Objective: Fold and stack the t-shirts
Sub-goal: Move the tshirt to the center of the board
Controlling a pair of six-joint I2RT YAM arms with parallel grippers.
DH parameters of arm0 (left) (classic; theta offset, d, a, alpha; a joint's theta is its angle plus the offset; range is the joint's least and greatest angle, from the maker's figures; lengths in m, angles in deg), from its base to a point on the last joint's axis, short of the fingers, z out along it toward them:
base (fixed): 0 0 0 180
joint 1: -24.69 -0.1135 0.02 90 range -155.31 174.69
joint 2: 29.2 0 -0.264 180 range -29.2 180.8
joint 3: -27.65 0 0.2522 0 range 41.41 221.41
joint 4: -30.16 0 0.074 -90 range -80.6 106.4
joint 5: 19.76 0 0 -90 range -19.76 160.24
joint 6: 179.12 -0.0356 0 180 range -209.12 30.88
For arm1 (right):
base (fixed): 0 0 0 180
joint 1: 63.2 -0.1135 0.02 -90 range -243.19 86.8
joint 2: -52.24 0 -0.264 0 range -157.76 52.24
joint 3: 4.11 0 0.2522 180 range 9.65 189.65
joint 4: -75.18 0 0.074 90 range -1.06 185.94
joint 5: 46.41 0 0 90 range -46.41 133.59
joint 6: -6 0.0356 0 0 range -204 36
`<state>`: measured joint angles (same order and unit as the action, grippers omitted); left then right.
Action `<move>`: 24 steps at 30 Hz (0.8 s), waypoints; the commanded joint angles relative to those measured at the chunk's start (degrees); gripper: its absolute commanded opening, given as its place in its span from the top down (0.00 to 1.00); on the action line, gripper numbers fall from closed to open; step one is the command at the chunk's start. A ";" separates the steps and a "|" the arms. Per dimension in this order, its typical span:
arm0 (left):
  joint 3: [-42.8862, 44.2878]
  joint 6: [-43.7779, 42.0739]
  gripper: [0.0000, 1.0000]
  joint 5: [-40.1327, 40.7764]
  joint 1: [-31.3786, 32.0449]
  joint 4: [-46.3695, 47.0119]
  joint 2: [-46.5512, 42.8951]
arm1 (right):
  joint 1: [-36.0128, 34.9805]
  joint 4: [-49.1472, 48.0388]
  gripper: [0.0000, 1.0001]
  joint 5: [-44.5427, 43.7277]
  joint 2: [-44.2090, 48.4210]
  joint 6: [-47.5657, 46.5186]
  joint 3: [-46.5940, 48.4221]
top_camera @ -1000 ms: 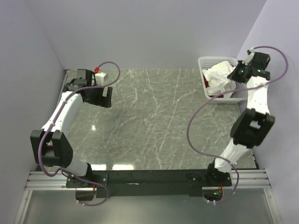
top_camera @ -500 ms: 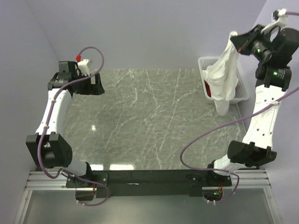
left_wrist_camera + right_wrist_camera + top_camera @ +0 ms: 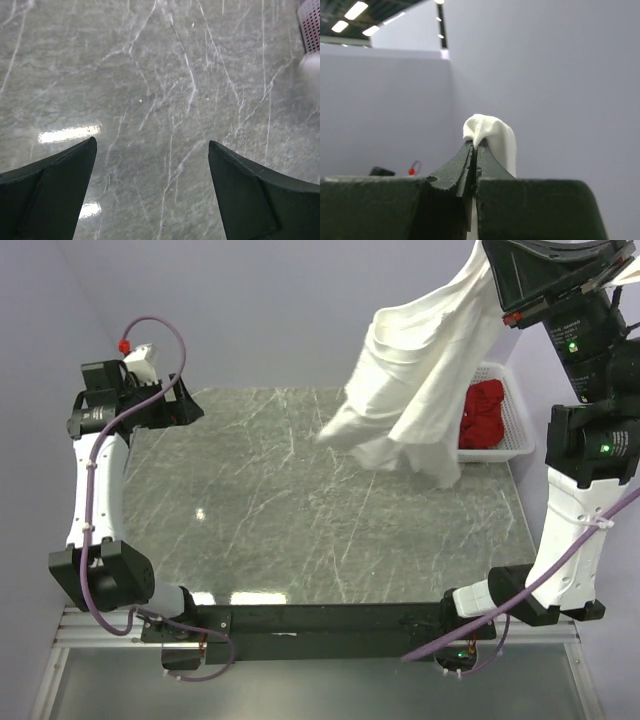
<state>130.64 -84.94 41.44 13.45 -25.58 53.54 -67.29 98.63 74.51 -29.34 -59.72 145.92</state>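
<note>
Right claw clamped on a pinch of white t-shirt, hanging limp above table; red t-shirt in basket. Left claw wide, empty. Likely light, floppy: grip shoulders

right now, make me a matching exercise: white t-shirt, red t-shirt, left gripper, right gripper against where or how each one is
1. white t-shirt
2. red t-shirt
3. left gripper
4. right gripper

A. open above the marble table
B. lying in the white basket
C. hanging in the air
D. shut, pinching cloth

Pairs: 1-C, 2-B, 3-A, 4-D
</note>
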 commanded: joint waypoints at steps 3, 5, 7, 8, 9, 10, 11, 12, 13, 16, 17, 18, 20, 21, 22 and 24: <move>1.56 1.35 0.01 -4.34 -1.58 3.13 -3.81 | -8.19 -9.42 1.00 -4.72 -2.00 3.41 3.48; 1.12 1.70 0.01 -4.95 -1.94 4.00 -4.60 | -13.62 -9.61 1.00 -5.95 -2.62 0.54 4.35; 0.60 2.32 0.01 -5.22 -2.29 4.62 -4.95 | -17.06 -11.97 1.00 -8.14 -2.97 -1.50 4.27; 0.51 2.49 0.01 -5.74 -2.20 4.62 -5.04 | -19.43 -12.15 1.00 -8.50 -2.97 -2.90 3.40; 0.42 2.58 0.01 -5.83 -2.46 4.88 -5.04 | -20.59 -11.89 1.00 -8.68 -2.97 -3.35 2.52; 0.24 2.67 0.01 -5.75 -2.47 4.97 -5.39 | -21.21 -11.63 1.00 -8.16 -2.27 -3.53 1.03; 0.07 2.84 0.01 -5.83 -2.55 5.06 -5.57 | -21.82 -11.37 1.00 -7.72 -1.57 -3.88 -3.42; -0.63 2.67 0.00 -5.92 -2.81 5.32 -5.83 | -23.05 -11.71 1.00 -7.54 0.35 -4.23 -6.25; -0.99 2.58 0.01 -6.09 -2.90 5.50 -6.27 | -23.49 -12.24 1.00 -7.45 1.24 -4.49 -9.23; -2.57 2.14 0.01 -6.45 -3.34 5.94 -7.24 | -25.78 -12.86 1.00 -7.19 2.66 -6.34 -16.29; -2.92 2.06 0.01 -6.53 -3.52 6.03 -7.42 | -26.13 -12.68 1.00 -7.01 2.31 -6.34 -15.77; -3.44 1.97 0.01 -6.71 -3.69 6.03 -7.50 | -27.09 -12.33 1.00 -6.84 1.26 -6.43 -14.99; -3.45 1.88 0.00 -7.15 -3.78 6.20 -7.42 | -27.72 -12.07 1.00 -6.40 0.11 -5.82 -12.36; -3.28 1.79 0.01 -7.32 -3.96 6.20 -7.42 | -27.98 -11.63 1.00 -6.22 -0.59 -5.47 -11.73; -3.19 1.79 0.01 -7.41 -4.05 6.20 -7.16 | -28.33 -11.28 1.00 -6.13 -0.77 -5.20 -11.47; -2.92 1.27 0.01 -7.68 -4.05 6.12 -6.80 | -28.25 -10.40 1.00 -6.48 0.71 -4.06 -13.64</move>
<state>127.47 -83.38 35.85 9.71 -21.47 47.97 -95.14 91.68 68.91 -31.41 -64.31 130.86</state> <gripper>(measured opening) 0.995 0.026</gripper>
